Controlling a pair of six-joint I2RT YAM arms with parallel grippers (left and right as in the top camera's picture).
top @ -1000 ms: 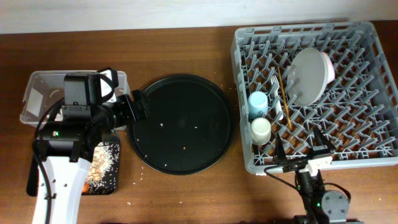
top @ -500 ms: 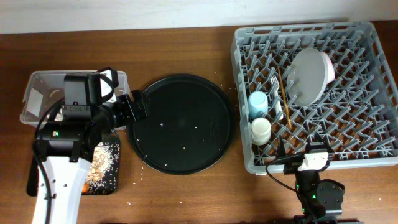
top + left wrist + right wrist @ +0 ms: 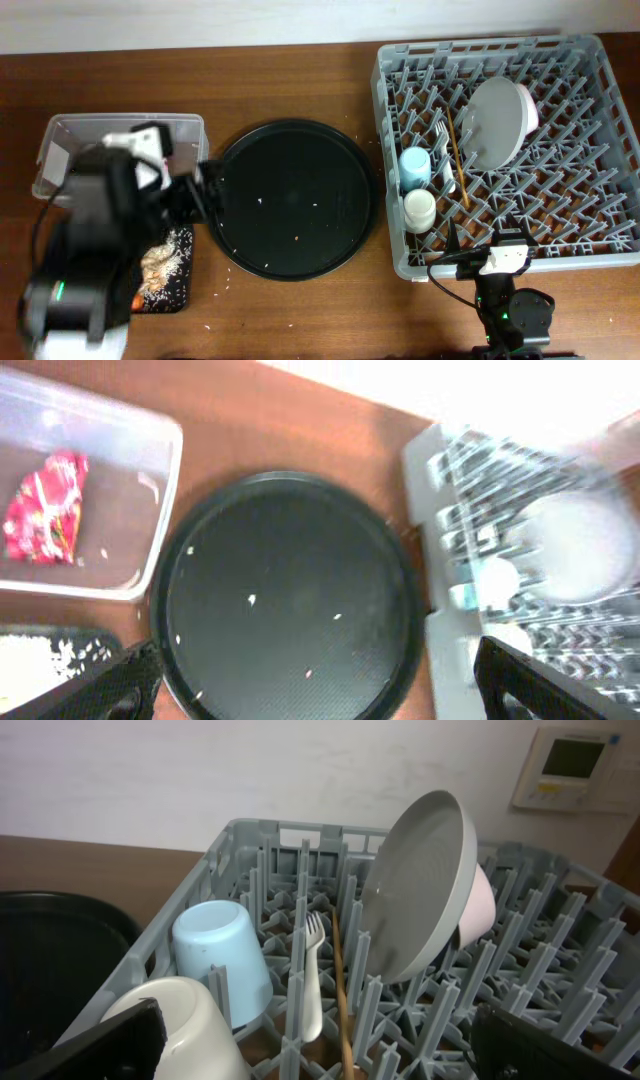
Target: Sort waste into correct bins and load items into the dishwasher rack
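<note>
At the bottom edge of the right wrist view, right end effector (image 3: 315, 1040) spread wide, fingers at the two lower corners. Just beyond, inside the dishwasher rack (image 3: 245, 828), cream cup (image 3: 185, 1020) at lower left, light blue cup (image 3: 220, 965) close behind. At centre, white plastic fork (image 3: 312, 980), tines up, long axis running toward the frame's top, thin wooden stick (image 3: 340, 990) alongside in nearly the same line. Farther back, pale round plate (image 3: 410, 900) on edge, leaning right, white bowl (image 3: 478, 905) just behind. In the left wrist view, left end effector (image 3: 315, 675) likewise wide over the large round black tray (image 3: 290, 600); at upper left, clear tub (image 3: 140, 490) on the tabletop (image 3: 250, 420), red candy wrapper (image 3: 45, 510) inside.
</note>
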